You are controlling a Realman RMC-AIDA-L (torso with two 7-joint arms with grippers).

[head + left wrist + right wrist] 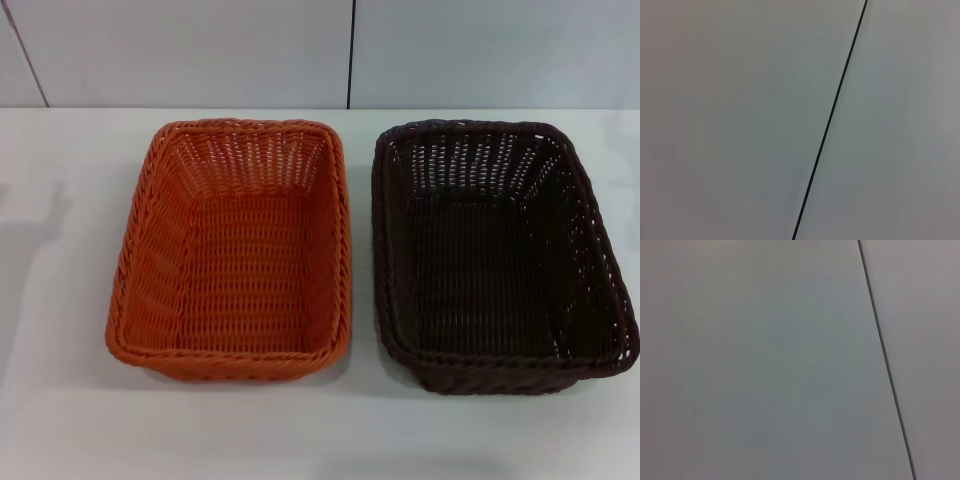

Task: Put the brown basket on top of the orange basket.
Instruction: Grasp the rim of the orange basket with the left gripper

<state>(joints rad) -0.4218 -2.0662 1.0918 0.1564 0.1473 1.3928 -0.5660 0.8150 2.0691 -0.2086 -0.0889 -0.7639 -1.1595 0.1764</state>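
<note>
In the head view two woven baskets of the same size stand side by side on the white table. The orange basket point(235, 250) is on the left, the brown basket point(500, 255) on the right, with a narrow gap between their rims. Both are upright and hold nothing. Neither gripper shows in any view; both wrist views show only a pale flat surface crossed by a thin dark seam.
The white table point(320, 430) runs to a pale wall point(200, 50) behind the baskets, and a dark vertical seam point(350, 55) splits that wall. Bare table lies in front of and to the left of the baskets.
</note>
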